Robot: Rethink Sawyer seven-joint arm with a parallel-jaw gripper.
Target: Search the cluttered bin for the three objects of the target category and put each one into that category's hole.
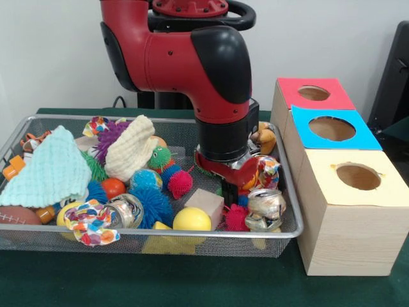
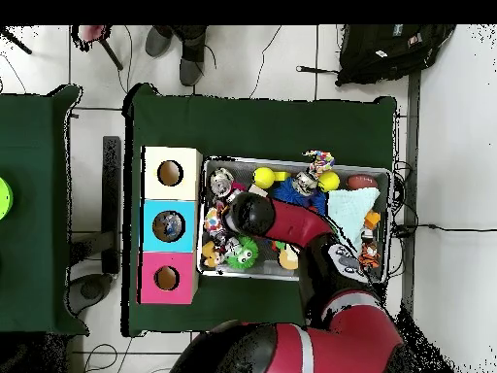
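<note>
A wire mesh bin [image 1: 192, 234] is full of mixed toys. My gripper [image 1: 230, 194] reaches down into its right part, between a wooden block [image 1: 208, 203] and a crushed shiny can [image 1: 265, 208]. A colourful ring-shaped cloth [image 1: 268, 171] lies just right of it. A second crushed can [image 1: 125, 210] lies left of centre. Three boxes stand right of the bin, with holes in a red top [image 1: 313, 93], a blue top [image 1: 331, 128] and a cream top [image 1: 358, 176]. In the overhead view the arm's black wrist [image 2: 248, 214] covers the gripper.
Also in the bin are a yellow ball [image 1: 191, 219], pink spiky balls [image 1: 180, 182], a blue spiky ball [image 1: 151, 204], a mint knitted cloth [image 1: 45, 170], a cream knitted piece [image 1: 131, 148] and a plush toy [image 1: 265, 136]. In the overhead view the boxes [image 2: 168, 226] stand left of the bin [image 2: 383, 173].
</note>
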